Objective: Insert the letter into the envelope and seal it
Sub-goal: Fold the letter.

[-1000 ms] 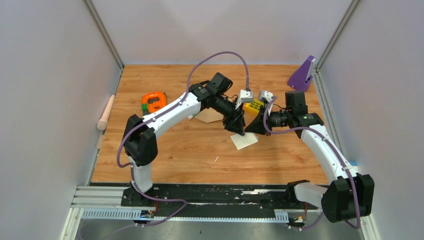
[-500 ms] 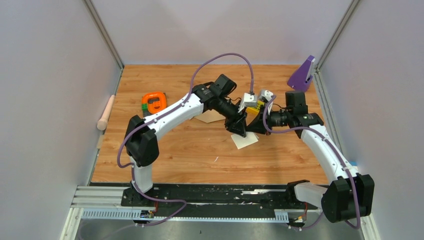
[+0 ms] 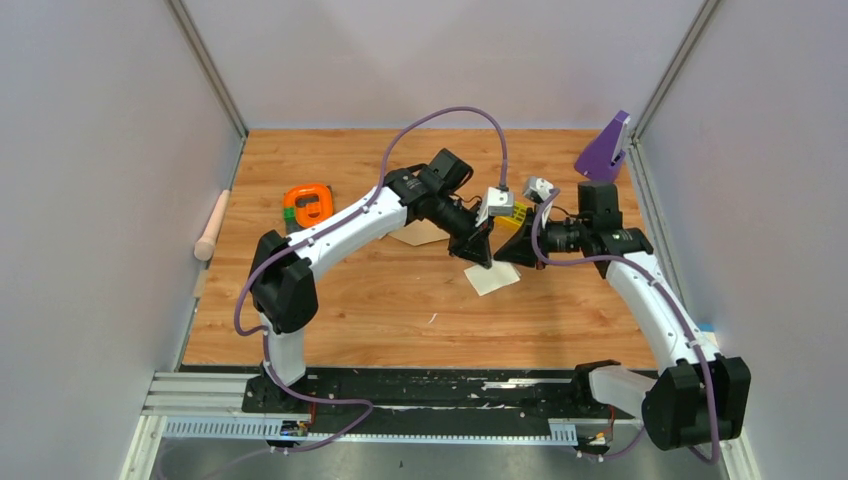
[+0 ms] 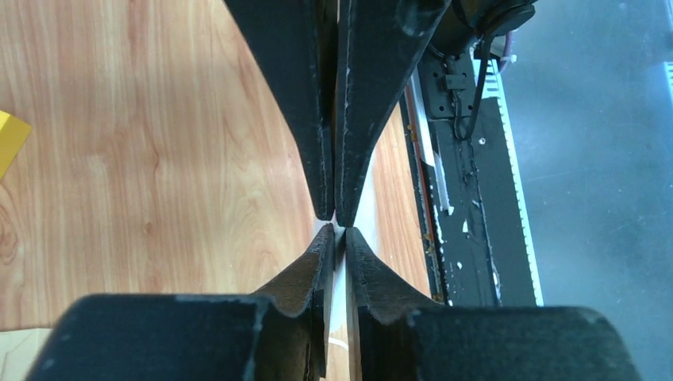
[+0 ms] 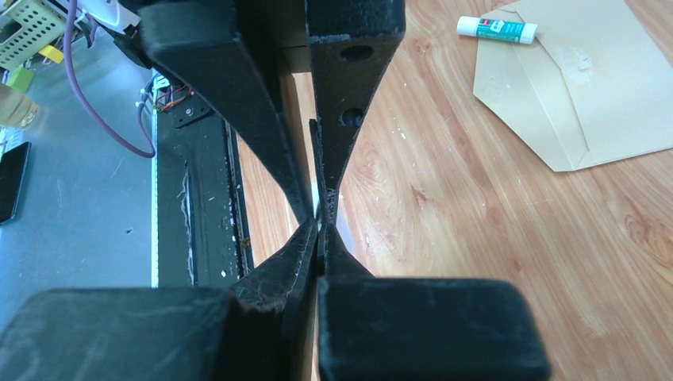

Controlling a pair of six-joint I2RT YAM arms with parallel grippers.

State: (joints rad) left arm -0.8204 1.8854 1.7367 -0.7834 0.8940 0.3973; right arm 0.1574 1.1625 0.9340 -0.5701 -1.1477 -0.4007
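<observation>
Cream-white letter (image 3: 492, 279); tan-brown envelope (image 5: 571, 79); orange-brown wood-grain table (image 3: 350, 300); orange tape measure (image 3: 308, 203); white glue stick (image 5: 497, 29).

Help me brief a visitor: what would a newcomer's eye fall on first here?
The left gripper and right gripper meet tip to tip mid-table, at the white letter. Just beyond lies the tan envelope, flap open, a glue stick at its edge; an orange tape measure sits far left.
</observation>
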